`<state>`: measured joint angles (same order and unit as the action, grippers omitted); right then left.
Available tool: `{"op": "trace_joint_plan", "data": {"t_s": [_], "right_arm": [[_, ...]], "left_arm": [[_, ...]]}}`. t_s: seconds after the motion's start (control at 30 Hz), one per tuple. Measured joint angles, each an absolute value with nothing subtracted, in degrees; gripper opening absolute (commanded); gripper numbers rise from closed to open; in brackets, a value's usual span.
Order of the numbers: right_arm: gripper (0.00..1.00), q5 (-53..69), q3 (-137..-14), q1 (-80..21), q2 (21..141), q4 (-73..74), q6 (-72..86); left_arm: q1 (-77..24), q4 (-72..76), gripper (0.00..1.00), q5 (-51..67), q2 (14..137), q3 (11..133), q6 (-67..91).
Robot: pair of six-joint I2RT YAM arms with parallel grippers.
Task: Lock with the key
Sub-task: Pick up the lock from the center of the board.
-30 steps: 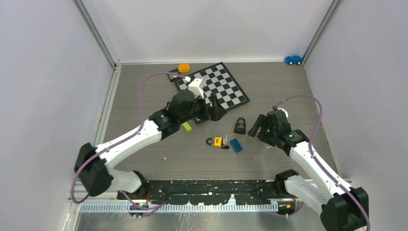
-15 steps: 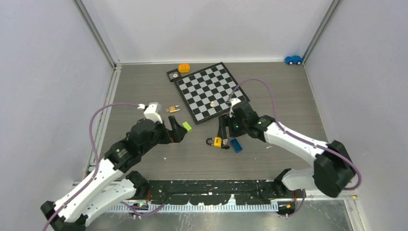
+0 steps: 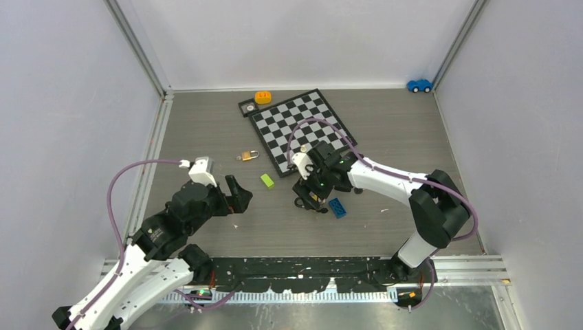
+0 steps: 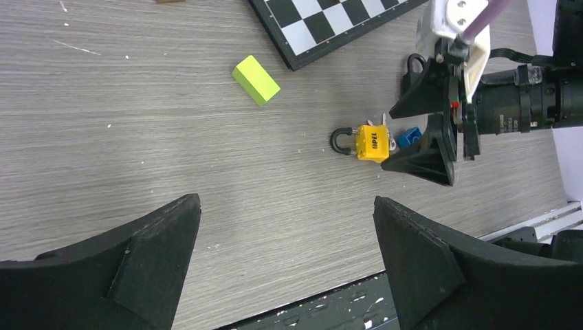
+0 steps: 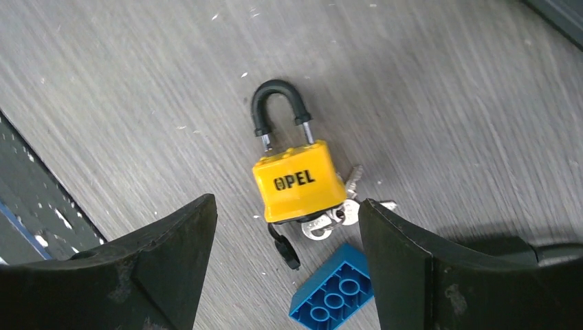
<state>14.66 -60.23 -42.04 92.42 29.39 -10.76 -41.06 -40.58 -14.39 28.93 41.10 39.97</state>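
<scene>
Keys (image 5: 337, 216) lie bunched at the base of the yellow padlock (image 5: 299, 180), five o'clock of its body, its shackle pointing twelve. The right gripper (image 5: 287, 206), wide open and empty, hovers directly over them. The left gripper (image 4: 285, 206), also open and empty, sits well apart.

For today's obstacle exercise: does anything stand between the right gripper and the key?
Nothing visible does. The open right gripper hangs above the key at the base of the yellow padlock; the blue brick lies just beside it.

Right fingers (image 5: 137, 275) have swung over the yellow padlock (image 5: 299, 182); left arm (image 3: 172, 220) pulled back.
</scene>
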Motion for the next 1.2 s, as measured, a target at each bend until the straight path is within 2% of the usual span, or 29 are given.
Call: {"op": "trace_joint_plan", "data": {"t_s": [0.47, 0.63, 0.77, 0.83, 0.93, 1.1, 1.2], "right_arm": [[0.78, 15.66, -60.16, -43.68, 97.36, 28.62, -24.14], [0.5, 13.85, -60.4, -44.49, 99.92, 28.05, -25.65], [0.19, 10.33, -60.34, -46.13, 100.01, 27.35, -25.93], [0.09, 8.88, -60.01, -46.87, 99.72, 26.59, -25.82], [0.01, 7.27, -58.33, -47.68, 98.24, 25.04, -25.04], [0.0, 8.25, -52.77, -48.4, 88.95, 23.22, -20.08], [0.0, 10.2, -48.86, -49.08, 78.41, 18.72, -14.66]], "left_arm": [[-41.06, -41.67, 1.0, -15.03, 29.58, 41.28, 39.79], [-41.06, -42.19, 1.0, -15.46, 29.63, 42.11, 39.72], [-41.06, -42.5, 1.0, -15.73, 29.43, 42.19, 39.75], [-41.06, -42.68, 1.0, -15.75, 29.39, 42.19, 39.75], [-41.06, -43.29, 1.0, -15.92, 29.39, 42.57, 39.72], [-41.06, -43.55, 1.0, -16.01, 29.41, 45.3, 39.77], [-41.06, -43.33, 1.0, -15.35, 29.41, 47.16, 39.7]]}}
